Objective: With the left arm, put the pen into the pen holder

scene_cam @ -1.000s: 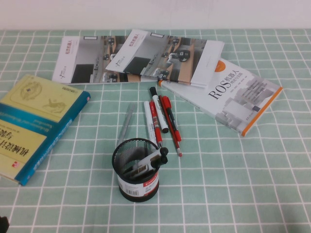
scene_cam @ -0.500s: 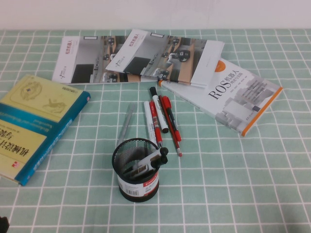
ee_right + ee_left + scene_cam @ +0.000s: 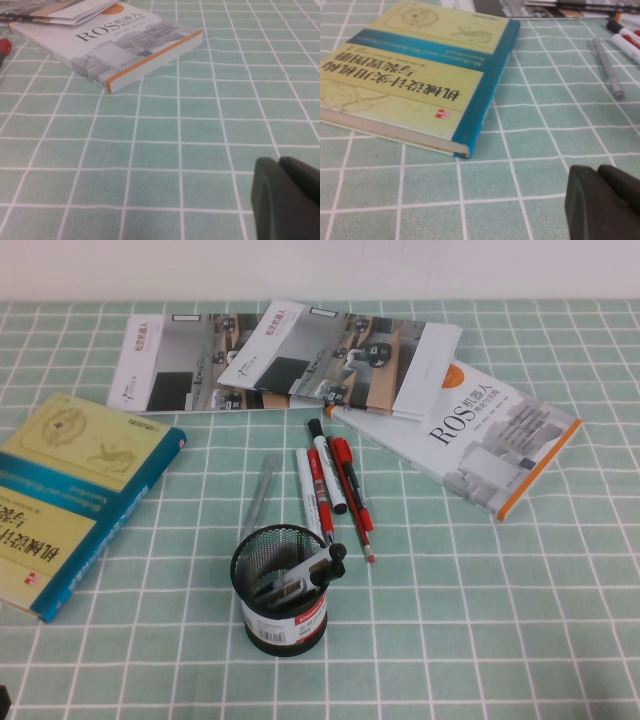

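The pen holder (image 3: 281, 592), a black mesh cup with a white and red label, stands at the front middle of the table. The pen (image 3: 305, 575), white with a black cap, lies slanted inside it, its cap end resting on the rim at the right. My left gripper (image 3: 606, 202) is shut and empty, low over the tablecloth at the front left, near the yellow and blue book; only a dark sliver of it (image 3: 4, 704) shows in the high view. My right gripper (image 3: 289, 197) is shut and empty over the cloth at the front right.
A grey translucent pen (image 3: 258, 492), a white marker with red print (image 3: 327, 470) and red pens (image 3: 350, 490) lie behind the cup. A yellow and blue book (image 3: 70, 490) lies left, a ROS book (image 3: 470, 435) right, and brochures (image 3: 290, 355) at the back.
The dark sliver of my left gripper at the high view's bottom left corner has shrunk slightly toward the edge. Nothing else has moved.
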`<state>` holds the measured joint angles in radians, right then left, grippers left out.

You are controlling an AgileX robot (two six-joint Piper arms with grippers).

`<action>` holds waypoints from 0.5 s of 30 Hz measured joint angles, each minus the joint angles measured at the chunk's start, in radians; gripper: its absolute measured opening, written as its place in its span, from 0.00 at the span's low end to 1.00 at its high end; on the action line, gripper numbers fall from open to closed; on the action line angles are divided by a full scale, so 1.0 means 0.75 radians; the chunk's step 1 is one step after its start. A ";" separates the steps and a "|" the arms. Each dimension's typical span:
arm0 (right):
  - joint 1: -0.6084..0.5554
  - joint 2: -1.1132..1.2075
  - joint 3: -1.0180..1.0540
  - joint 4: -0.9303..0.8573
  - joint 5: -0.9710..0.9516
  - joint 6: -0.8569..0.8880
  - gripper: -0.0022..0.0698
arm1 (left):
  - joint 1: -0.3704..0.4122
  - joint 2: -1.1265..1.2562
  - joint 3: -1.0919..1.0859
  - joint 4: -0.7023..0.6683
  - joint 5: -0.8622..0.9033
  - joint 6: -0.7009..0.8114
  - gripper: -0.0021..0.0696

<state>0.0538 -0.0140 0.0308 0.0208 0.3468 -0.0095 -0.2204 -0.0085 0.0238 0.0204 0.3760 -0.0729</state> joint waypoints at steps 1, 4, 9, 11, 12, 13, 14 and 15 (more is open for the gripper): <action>0.000 0.000 0.000 0.000 0.000 0.000 0.00 | 0.004 0.000 0.000 0.000 0.000 0.000 0.03; 0.000 0.000 0.000 0.000 0.000 0.000 0.00 | 0.007 0.000 0.000 0.000 0.000 0.000 0.03; 0.000 0.000 0.000 0.000 0.000 0.000 0.00 | 0.007 0.000 -0.002 0.000 0.000 0.000 0.03; 0.000 0.000 0.000 0.000 0.000 0.000 0.00 | 0.007 0.000 -0.002 0.000 0.000 0.000 0.03; 0.000 0.000 0.000 0.000 0.000 0.000 0.00 | 0.007 0.000 -0.002 0.000 0.000 0.000 0.03; 0.000 0.000 0.000 0.000 0.000 0.000 0.00 | 0.007 0.000 -0.002 0.000 0.000 0.000 0.03; 0.000 0.000 0.000 0.000 0.000 0.000 0.00 | 0.007 0.000 -0.002 0.000 0.000 0.000 0.03; 0.000 0.000 0.000 0.000 0.000 0.000 0.00 | 0.007 0.000 -0.002 0.000 0.000 0.000 0.03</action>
<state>0.0538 -0.0140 0.0308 0.0208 0.3468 -0.0095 -0.2150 -0.0085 0.0224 0.0204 0.3760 -0.0729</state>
